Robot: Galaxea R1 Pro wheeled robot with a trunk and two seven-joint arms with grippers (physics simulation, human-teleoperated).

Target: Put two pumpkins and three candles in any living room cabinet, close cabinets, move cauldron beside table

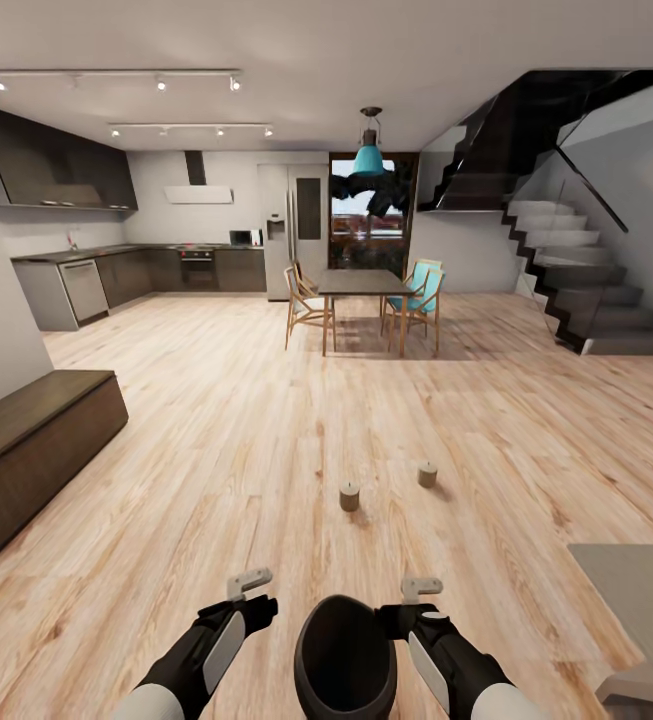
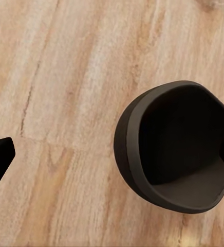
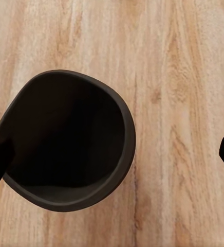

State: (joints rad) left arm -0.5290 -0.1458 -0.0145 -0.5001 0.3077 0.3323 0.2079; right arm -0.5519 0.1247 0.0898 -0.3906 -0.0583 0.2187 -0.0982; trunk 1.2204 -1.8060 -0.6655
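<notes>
The matte-black cauldron sits low in the head view, right in front of me between both arms, its wide mouth facing up in the left wrist view and the right wrist view. My left gripper is open, with one finger at the cauldron's rim. On the pot's other side my right gripper is also open, one finger at the rim. Two beige candles stand on the wood floor ahead. The dark-brown cabinet runs along the left wall, fronts shut. A corner of the grey table is at lower right. The pumpkins are out of view.
A dining table with chairs stands farther back in the middle. The kitchen units line the far left. A dark staircase rises at the right. Open wood floor stretches between me and the candles.
</notes>
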